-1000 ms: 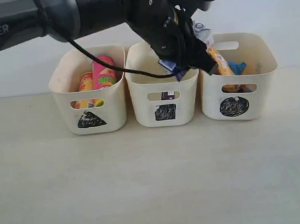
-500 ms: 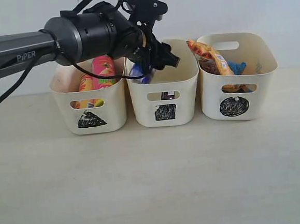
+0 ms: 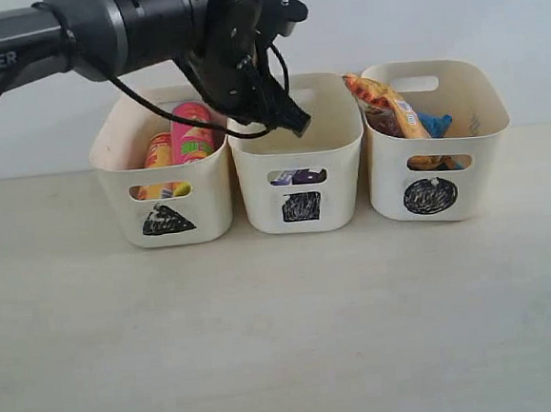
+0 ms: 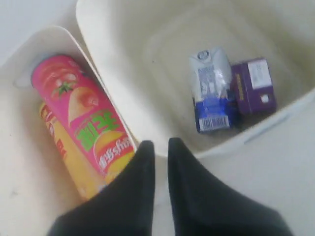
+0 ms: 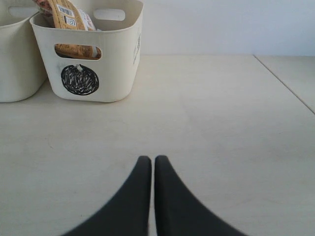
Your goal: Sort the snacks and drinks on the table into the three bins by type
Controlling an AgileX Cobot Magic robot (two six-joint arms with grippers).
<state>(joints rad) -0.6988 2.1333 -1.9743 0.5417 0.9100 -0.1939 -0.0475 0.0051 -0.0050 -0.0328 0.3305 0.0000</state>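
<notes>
Bins of smooth cream plastic, round-cornered with handle slots, stand in a row on the pale wood-grain desk (image 3: 285, 329): triangle bin (image 3: 122, 194) at 9 o'clock of the square bin (image 3: 255, 193), circle bin (image 3: 481, 152) at 3 o'clock. Left end effector (image 3: 293, 119) hangs over the square bin's rim, black fingers nearly together, gripping nothing. Inside lie a white and blue gabled carton (image 4: 212, 88) and a dark purple carton (image 4: 253, 86), touching. Pink chip tube (image 4: 81, 118) and orange-yellow chip tube (image 4: 64, 152) lean together in the triangle bin. Crinkly orange foil bag (image 3: 387, 102) protrudes from the circle bin, and blue foil bag (image 3: 434, 122) lies inside it. Right end effector (image 5: 149, 160), closed and empty, hovers low over the desk.
</notes>
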